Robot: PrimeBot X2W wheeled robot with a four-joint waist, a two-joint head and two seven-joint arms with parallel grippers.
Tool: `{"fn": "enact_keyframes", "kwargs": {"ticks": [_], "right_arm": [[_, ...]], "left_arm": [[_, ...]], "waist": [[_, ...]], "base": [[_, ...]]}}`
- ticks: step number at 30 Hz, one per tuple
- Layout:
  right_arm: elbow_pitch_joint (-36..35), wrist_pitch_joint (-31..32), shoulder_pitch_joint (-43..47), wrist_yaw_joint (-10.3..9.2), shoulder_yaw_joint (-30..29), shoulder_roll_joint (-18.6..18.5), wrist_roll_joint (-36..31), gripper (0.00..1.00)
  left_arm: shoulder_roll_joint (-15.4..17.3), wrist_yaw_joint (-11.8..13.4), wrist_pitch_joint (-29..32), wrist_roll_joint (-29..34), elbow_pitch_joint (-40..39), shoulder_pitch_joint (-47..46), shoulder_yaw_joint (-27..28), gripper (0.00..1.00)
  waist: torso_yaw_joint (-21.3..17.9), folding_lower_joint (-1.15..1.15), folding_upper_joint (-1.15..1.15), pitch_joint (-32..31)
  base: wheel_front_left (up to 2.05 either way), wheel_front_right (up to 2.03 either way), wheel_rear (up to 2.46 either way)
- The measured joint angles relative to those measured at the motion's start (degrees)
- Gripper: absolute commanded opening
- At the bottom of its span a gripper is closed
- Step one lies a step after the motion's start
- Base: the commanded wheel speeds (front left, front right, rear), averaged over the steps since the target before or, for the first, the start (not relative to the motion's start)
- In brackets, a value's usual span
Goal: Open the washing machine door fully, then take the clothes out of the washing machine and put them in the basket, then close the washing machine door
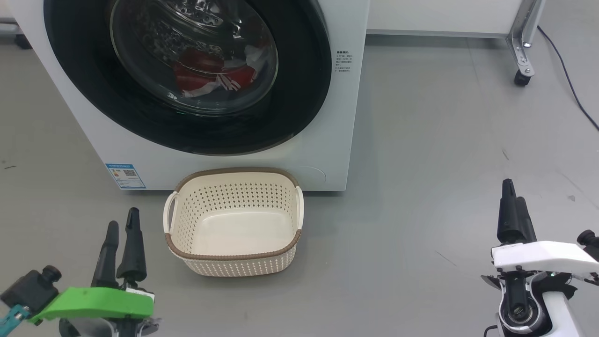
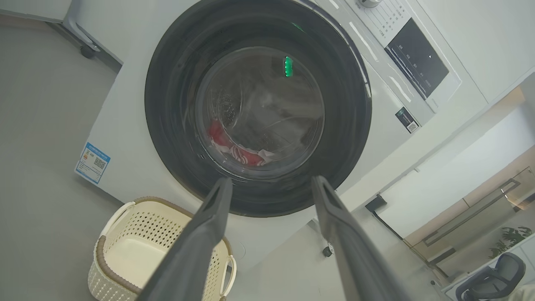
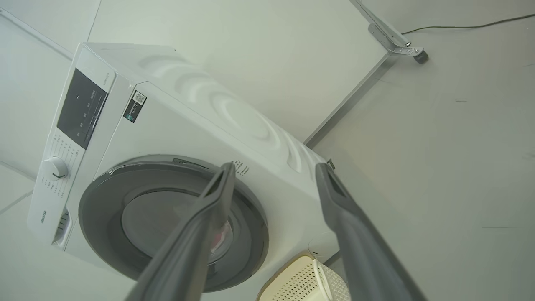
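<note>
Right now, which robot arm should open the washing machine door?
Probably the left arm: its open jaws point straight at the shut washing machine door, close by the basket. The right arm sits farther off to the side.

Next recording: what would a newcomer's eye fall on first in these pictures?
The big white washing machine stands at the top of the head view, its glossy black round door shut, with red and white clothes showing through the glass. Right in front of it, the cream basket sits empty on the grey floor. The left gripper and right gripper hover open at the lower corners.
</note>
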Motion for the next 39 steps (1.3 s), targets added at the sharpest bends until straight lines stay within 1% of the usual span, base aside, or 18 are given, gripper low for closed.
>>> {"fn": "enact_keyframes", "kwargs": {"ticks": [3, 4, 8, 10, 12, 14, 16, 19, 21, 25, 27, 30, 34, 35, 39], "right_arm": [[-0.09, -0.56, -0.38, -0.12, 0.69, -0.04, -3.78, 1.0], [-0.09, -0.75, -0.5, -0.53, 0.96, -0.07, -4.77, 1.0], [-0.07, -1.34, -0.97, -1.46, 1.56, -0.12, -6.42, 1.0], [-0.01, -1.82, -0.99, -1.59, 1.91, -0.13, -8.08, 1.0], [0.03, -2.25, -1.04, -2.02, 2.34, -0.15, -10.31, 1.0], [0.18, -2.71, -1.07, -2.05, 2.88, -0.2, -12.82, 1.0], [0.47, -3.07, -1.26, -2.57, 3.68, -0.32, -15.26, 1.0], [0.79, -3.68, -1.74, -2.6, 5.23, -1.41, -19.93, 1.0], [1.04, -3.87, -2.25, -3.3, 6.08, -2.03, -22.64, 1.0], [1.69, -4.71, -2.43, -4.04, 7.82, -2.09, -26.8, 1.0], [2.29, -5.02, -2.44, -4.11, 8.49, -2.15, -28.48, 1.0], [3.32, -5.02, -2.47, -4.19, 9.39, -2.57, -30.43, 1.0], [4.69, -5.02, -2.71, -4.55, 10.32, -3.26, -32.4, 1.0], [5.31, -5.03, -2.75, -4.83, 10.84, -3.28, -32.9, 1.0], [6.99, -5.02, -2.76, -4.99, 11.77, -3.26, -33.45, 1.0]], "left_arm": [[0.38, 0.0, -0.53, 3.57, -0.31, -0.01, -1.13, 1.0], [0.59, 0.0, -0.58, 4.85, -0.35, -0.01, -1.54, 1.0], [0.85, 0.0, -1.45, 8.51, -0.6, -0.02, -2.25, 1.0], [0.93, -0.01, -1.77, 10.79, -0.58, -0.02, -2.54, 1.0], [1.15, -0.01, -2.3, 13.65, -0.54, -0.02, -3.04, 1.0], [1.29, -0.01, -2.6, 16.01, -0.51, -0.02, -3.55, 1.0], [1.19, -0.01, -3.05, 17.64, -0.53, -0.04, -3.77, 1.0], [1.13, -0.01, -3.6, 21.01, -0.46, -0.07, -3.65, 1.0], [1.13, -0.01, -4.11, 23.61, -0.43, -0.1, -3.71, 1.0], [1.24, 0.0, -4.91, 28.91, -0.33, -0.31, -3.9, 1.0], [1.52, 0.02, -5.24, 32.14, 0.0, -0.61, -4.0, 1.0], [1.78, 0.44, -5.28, 34.67, 1.03, -0.68, -4.07, 1.0], [1.79, 1.25, -5.28, 36.56, 2.4, -0.68, -4.25, 1.0], [1.75, 1.53, -5.28, 37.68, 2.9, -0.68, -4.34, 1.0], [1.34, 1.88, -5.28, 38.38, 4.22, -0.68, -4.38, 1.0]], "waist": [[0.04, 0.0, 0.0, 0.15], [0.05, 0.0, 0.0, 0.17], [0.1, 0.0, 0.0, 0.31], [0.14, 0.0, 0.0, 0.39], [0.17, 0.0, 0.0, 0.45], [0.2, 0.0, 0.0, 0.51], [0.24, 0.0, 0.0, 0.56], [0.32, 0.0, 0.0, 0.65], [0.39, 0.0, 0.0, 0.72], [0.53, 0.0, 0.0, 0.88], [0.6, 0.0, 0.0, 0.95], [0.64, 0.0, 0.0, 1.02], [0.65, 0.0, 0.0, 1.05], [0.64, 0.0, 0.0, 1.06], [0.59, 0.0, 0.0, 1.15]], "base": [[0.0, 0.0, 0.0], [0.0, 0.0, 0.0], [0.0, 0.0, 0.0], [0.0, 0.0, 0.0], [0.0, 0.0, 0.0], [0.0, 0.0, 0.0], [0.0, 0.0, 0.0], [0.0, 0.0, 0.0], [0.0, 0.0, 0.0], [0.0, 0.0, 0.0], [0.0, 0.0, 0.0], [0.0, 0.0, 0.0], [0.0, 0.0, 0.0], [0.0, 0.0, 0.0], [0.0, 0.0, 0.0]]}}
